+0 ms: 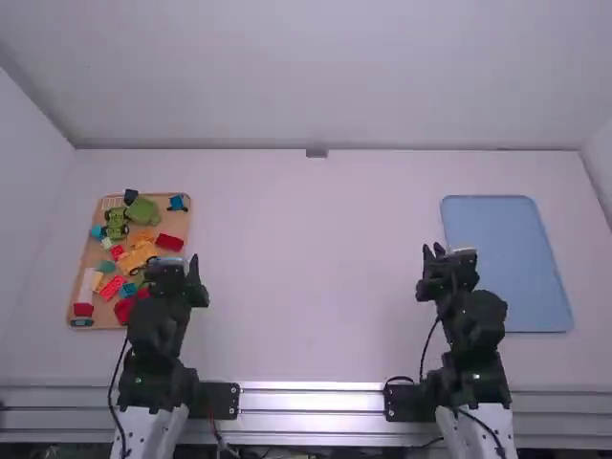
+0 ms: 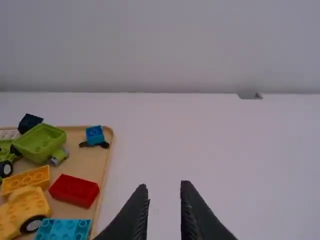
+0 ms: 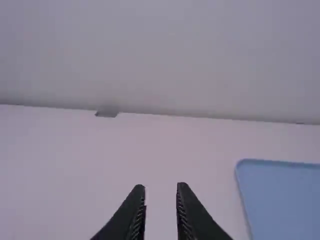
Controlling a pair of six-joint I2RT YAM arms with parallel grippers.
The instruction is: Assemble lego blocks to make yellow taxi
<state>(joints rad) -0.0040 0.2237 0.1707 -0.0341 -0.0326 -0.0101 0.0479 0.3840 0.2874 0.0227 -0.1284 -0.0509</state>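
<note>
In the high view my left gripper (image 1: 180,266) is at the near right side of the tan tray of lego blocks. The left wrist view shows my left gripper (image 2: 164,187) open with nothing between its fingers. A yellow block with wheels (image 2: 31,206), a yellow-orange brick (image 2: 27,180), a red brick (image 2: 74,190) and a light blue brick (image 2: 64,230) lie in that tray. My right gripper (image 1: 435,256), beside the blue tray's left edge, stands open and holds nothing; the right wrist view also shows the right gripper (image 3: 161,189).
The tan tray (image 1: 189,215) on the left also holds green pieces (image 1: 142,210) and a small blue wheeled piece (image 1: 177,203). A flat blue tray (image 1: 507,249) lies on the right. Bare white table (image 1: 311,277) stretches between the arms, with a wall beyond.
</note>
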